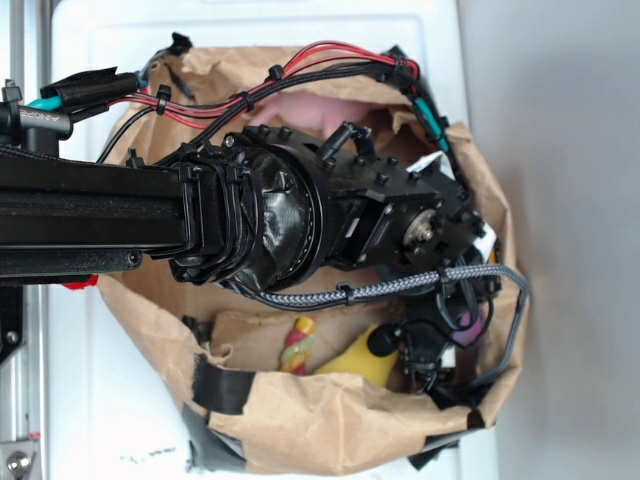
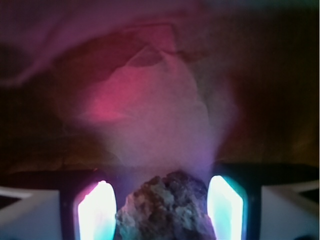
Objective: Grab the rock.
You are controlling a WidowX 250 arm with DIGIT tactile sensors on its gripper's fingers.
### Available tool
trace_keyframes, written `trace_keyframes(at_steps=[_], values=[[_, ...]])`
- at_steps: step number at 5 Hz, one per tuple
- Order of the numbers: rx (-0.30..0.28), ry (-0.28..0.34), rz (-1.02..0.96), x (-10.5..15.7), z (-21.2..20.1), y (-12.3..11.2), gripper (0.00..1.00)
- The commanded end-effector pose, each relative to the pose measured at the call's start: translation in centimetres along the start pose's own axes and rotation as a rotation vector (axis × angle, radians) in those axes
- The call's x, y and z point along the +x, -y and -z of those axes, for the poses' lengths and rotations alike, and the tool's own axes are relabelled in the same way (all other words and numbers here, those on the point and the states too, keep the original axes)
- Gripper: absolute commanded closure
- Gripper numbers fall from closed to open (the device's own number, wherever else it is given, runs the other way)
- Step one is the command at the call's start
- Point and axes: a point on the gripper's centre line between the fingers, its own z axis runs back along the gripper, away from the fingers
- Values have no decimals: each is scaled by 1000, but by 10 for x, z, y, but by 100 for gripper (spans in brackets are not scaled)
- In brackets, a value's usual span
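In the wrist view the small grey-brown rock with a rough, speckled surface (image 2: 165, 207) sits between the two glowing finger pads (image 2: 97, 212) of the black gripper (image 2: 161, 210), jaws closed on it with both pads against its sides. It looks hard, dense and gritty, unlikely to slip or crush, so a grip on its broad flanks seems best. The crumpled brown paper bag (image 1: 330, 425) gives soft flooring and cramped room, shared with a braided rope (image 1: 298, 347) and yellow foam toy (image 1: 360, 360).

My gripper (image 2: 162, 207) straddles the rock (image 2: 165, 207), a rough speckled lump between my two glowing fingers (image 2: 96, 212); no gaps show either side; beyond lies crumpled brown paper (image 2: 150, 110), washed pink.
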Motion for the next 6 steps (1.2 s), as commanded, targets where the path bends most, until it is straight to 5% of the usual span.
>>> trace_keyframes(at_steps=[1, 4, 5, 6], values=[[-78, 47, -132, 0, -49, -13, 100], [-17, 76, -99, 10, -136, 22, 100], [147, 45, -137, 19, -149, 18, 100], [250, -3, -171, 18, -155, 14, 100]])
